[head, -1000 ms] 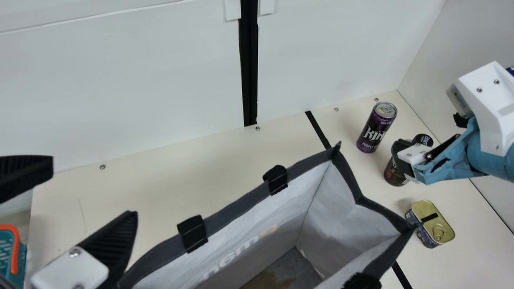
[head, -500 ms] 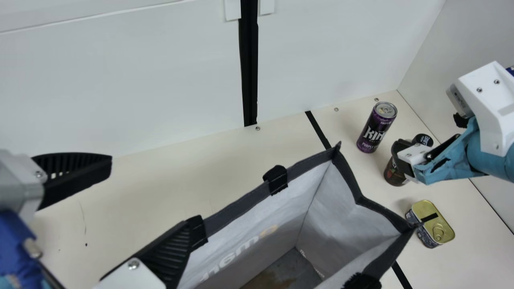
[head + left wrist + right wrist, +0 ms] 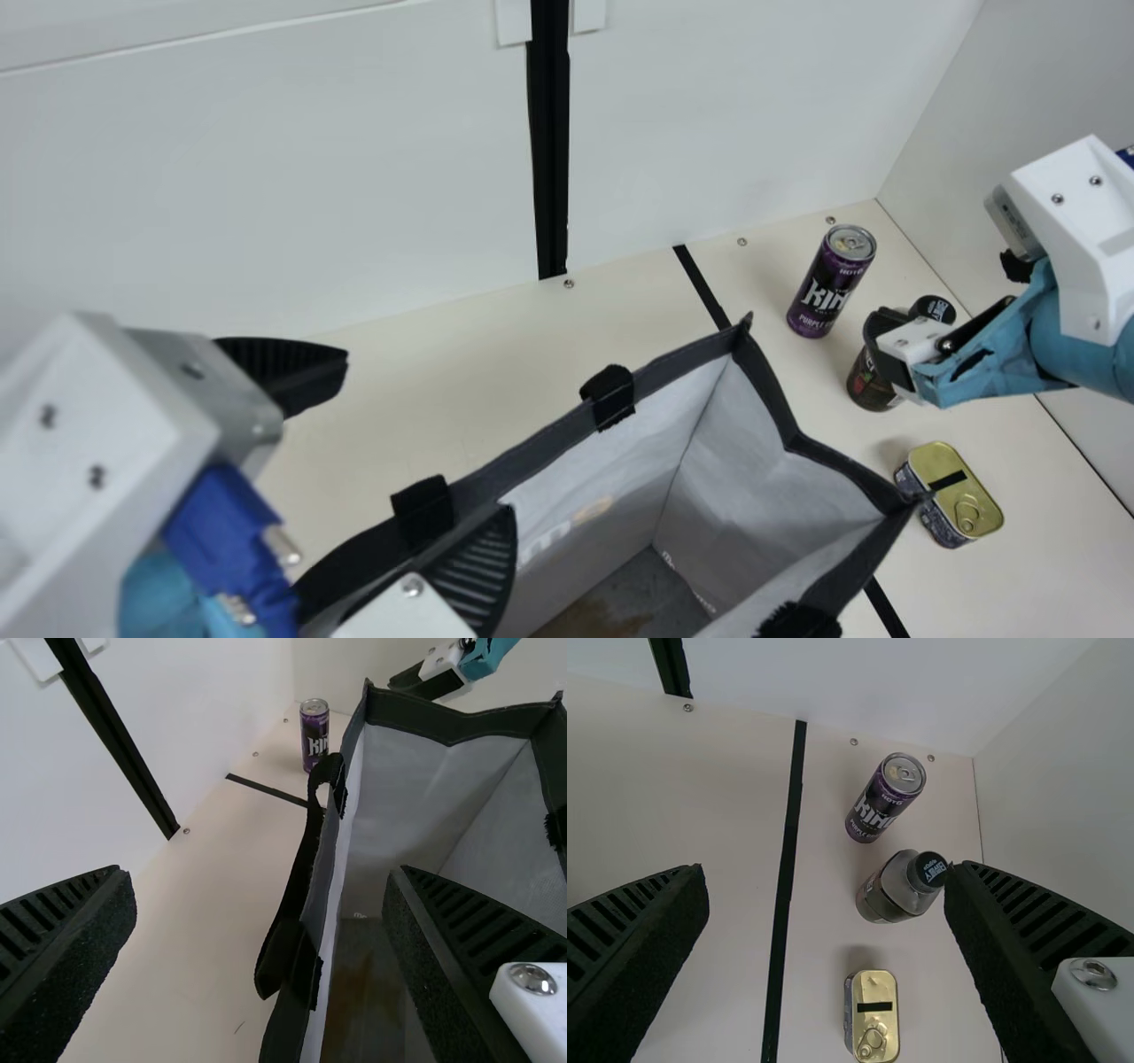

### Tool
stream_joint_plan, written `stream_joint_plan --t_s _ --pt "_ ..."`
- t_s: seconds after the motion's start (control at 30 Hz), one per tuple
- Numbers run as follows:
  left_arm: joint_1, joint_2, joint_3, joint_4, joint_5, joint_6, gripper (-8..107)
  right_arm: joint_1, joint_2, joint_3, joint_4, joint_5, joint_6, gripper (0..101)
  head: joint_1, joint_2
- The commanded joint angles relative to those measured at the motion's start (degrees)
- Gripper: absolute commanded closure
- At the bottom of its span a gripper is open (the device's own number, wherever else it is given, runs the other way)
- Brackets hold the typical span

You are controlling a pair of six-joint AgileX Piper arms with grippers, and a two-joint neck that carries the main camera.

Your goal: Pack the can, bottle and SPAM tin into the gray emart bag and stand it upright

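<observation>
Brought left gripper (image 3: 261, 873) across gray emart bag (image 3: 682, 363), spread astride its wall; holding right gripper (image 3: 827, 866) parted above can (image 3: 873, 811), bottle (image 3: 893, 893) and SPAM tin (image 3: 877, 992), unpacked; could tip bag by snagging strap (image 3: 303, 859) on closing.

right of the bag (image 3: 771, 487): the can (image 3: 826, 288) behind, bottle (image 3: 870, 383) between, tin (image 3: 950, 492) in front.
</observation>
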Motion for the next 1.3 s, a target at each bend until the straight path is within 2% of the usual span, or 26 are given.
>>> stream_joint_plan --t_s 0.0,0.53,1.1,1.27 --pt "-0.3 0.5 -0.1 0.4 0.0 -0.3 9 0.0 0.0 0.0 0.0 0.0 0.0 6 -1.3 -0.1" --pt "-2.6 5.6 -0.8 3.0 0.0 -2.2 9 0.0 0.0 0.0 0.0 0.0 0.0 6 -1.3 -0.1" --pt "-3.1 9.3 0.6 2.4 0.0 -4.0 9 0.0 0.0 0.0 0.0 0.0 0.0 6 -1.3 -0.1" --pt "-3.3 9.7 1.2 2.2 0.0 -4.5 42 0.0 0.0 0.0 0.0 0.0 0.0 6 -1.3 -0.1"
